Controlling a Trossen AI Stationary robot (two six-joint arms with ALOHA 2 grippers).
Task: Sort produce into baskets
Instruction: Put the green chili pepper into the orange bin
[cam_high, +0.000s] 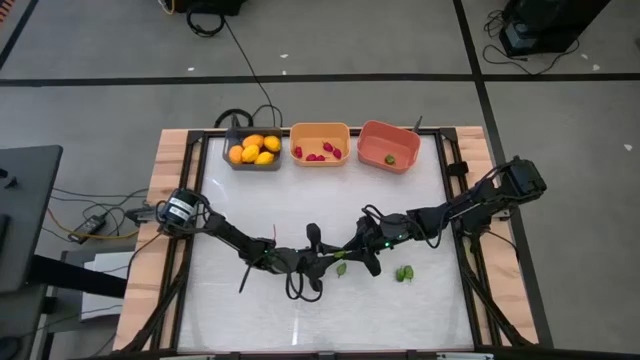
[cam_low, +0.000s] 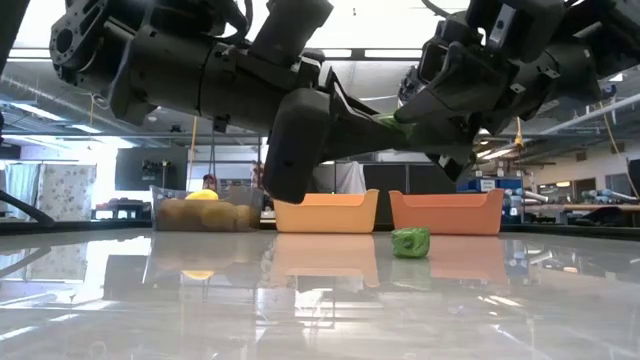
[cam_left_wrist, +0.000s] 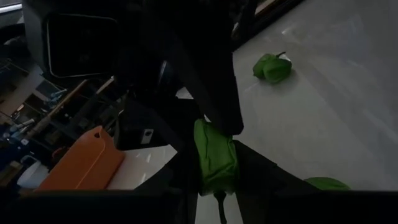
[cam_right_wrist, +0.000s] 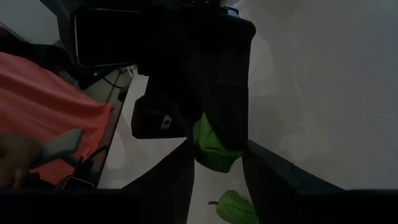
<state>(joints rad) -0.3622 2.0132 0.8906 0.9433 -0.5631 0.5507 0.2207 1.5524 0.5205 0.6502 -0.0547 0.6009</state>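
Both arms meet over the table's middle. My left gripper (cam_high: 330, 260) is shut and my right gripper (cam_high: 356, 250) is closing on one small green piece (cam_left_wrist: 214, 155), held well above the table (cam_low: 392, 122). Three more green pieces (cam_high: 341, 268) (cam_high: 404, 272) lie on the table below and to the right. At the far edge, the dark grey basket (cam_high: 252, 160) holds yellow-orange fruits. The orange basket (cam_high: 320, 133) holds red bits. The salmon-red basket (cam_high: 375, 140) holds one green bit (cam_high: 390, 158). My left gripper (cam_left_wrist: 214, 183) has the green piece's lower part (cam_left_wrist: 211, 177) pinched between its two fingers. The piece stands clear of the table. My right gripper (cam_right_wrist: 217, 165) has the same piece's other end (cam_right_wrist: 214, 149) between its two fingers, coming from the opposite side. One of its fingers (cam_left_wrist: 211, 93) lies on the piece's top.
The wooden frame (cam_high: 170, 150) edges the white table. Cables (cam_high: 95, 222) and a box lie off the left side. In the low view, one green piece (cam_low: 410, 241) lies on the glossy top in front of the baskets (cam_low: 326, 212).
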